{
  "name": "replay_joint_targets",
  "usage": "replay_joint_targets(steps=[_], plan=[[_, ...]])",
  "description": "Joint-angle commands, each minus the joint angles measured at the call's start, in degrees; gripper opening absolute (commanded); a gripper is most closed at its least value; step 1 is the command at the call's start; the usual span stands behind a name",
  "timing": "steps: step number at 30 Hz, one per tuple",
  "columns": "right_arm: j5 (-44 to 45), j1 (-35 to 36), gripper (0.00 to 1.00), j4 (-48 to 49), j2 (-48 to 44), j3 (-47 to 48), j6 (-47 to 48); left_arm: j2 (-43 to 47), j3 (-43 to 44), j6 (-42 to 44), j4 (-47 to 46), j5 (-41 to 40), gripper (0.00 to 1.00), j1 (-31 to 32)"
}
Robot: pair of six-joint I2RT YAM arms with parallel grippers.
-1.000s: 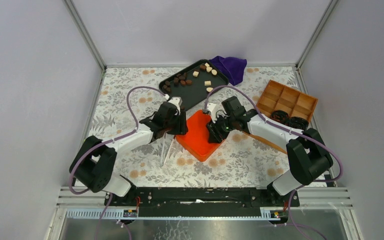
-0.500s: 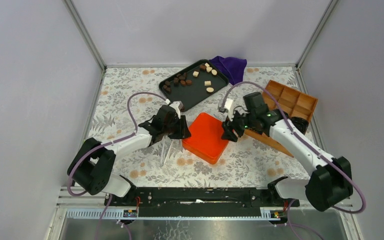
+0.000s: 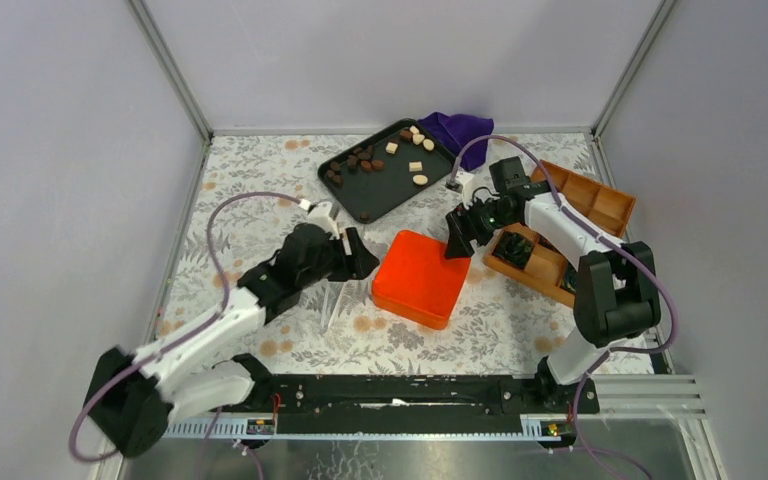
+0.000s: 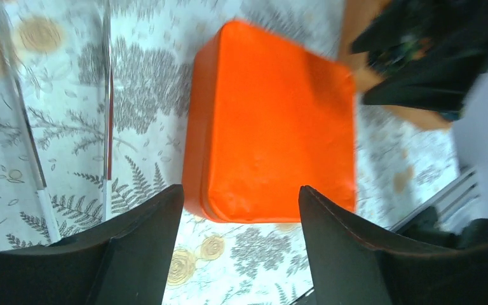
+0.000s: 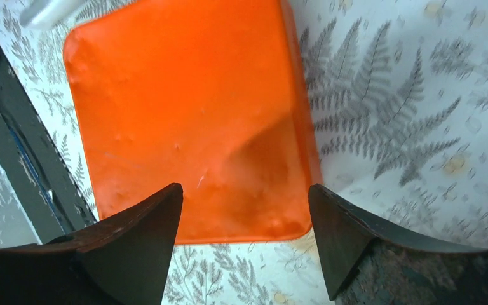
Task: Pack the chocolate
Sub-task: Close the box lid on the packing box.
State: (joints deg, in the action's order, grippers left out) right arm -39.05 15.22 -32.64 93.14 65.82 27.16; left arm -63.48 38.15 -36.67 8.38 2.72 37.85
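Note:
The chocolate, several small brown and cream pieces, lies on a black tray at the back of the table. An orange square box sits flat at the table's middle, its plain top up; it also shows in the left wrist view and the right wrist view. My left gripper hovers just left of the box, open and holding nothing. My right gripper hangs open at the box's far right corner, also with nothing in it.
A wooden compartment box stands at the right with dark crinkled rolls in its near cells. A purple cloth lies behind the tray. A pair of metal tongs lies left of the orange box.
Both grippers have let go of the orange box, opened wider and drawn back, the left upward and the right toward the wooden box. The box now lies flat, a little further right.

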Motion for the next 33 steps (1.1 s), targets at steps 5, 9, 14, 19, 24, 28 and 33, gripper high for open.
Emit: replay_joint_targets(steps=[5,9,14,19,24,28,33], plan=[[-6.0,0.3,0.8,-4.4,9.4,9.5,3.1,21.9,-15.0,-15.1,-4.8,1.3,0.61,2.9],[-4.1,1.2,0.8,-3.2,9.7,6.9,3.5,26.6,-23.5,-21.6,-9.7,-3.2,0.49,10.7],[-4.1,2.6,0.68,-4.7,11.2,6.6,3.9,16.4,-25.0,-24.1,-17.4,-6.1,0.47,16.5],[-2.9,4.9,0.6,-4.4,10.0,3.4,3.2,1.8,-22.2,-22.8,-25.1,-5.3,0.41,16.8],[1.7,6.0,0.57,-2.4,7.3,0.0,-0.6,-6.3,-18.8,-21.2,-26.5,-6.9,0.32,16.7],[4.8,7.0,0.54,-1.2,4.4,-3.6,-3.5,-8.2,-16.8,-19.3,-25.3,-7.7,0.31,16.2],[8.4,7.0,0.59,0.5,1.7,-5.5,-7.1,-8.2,-16.4,-17.3,-25.6,-6.4,0.34,15.3]])
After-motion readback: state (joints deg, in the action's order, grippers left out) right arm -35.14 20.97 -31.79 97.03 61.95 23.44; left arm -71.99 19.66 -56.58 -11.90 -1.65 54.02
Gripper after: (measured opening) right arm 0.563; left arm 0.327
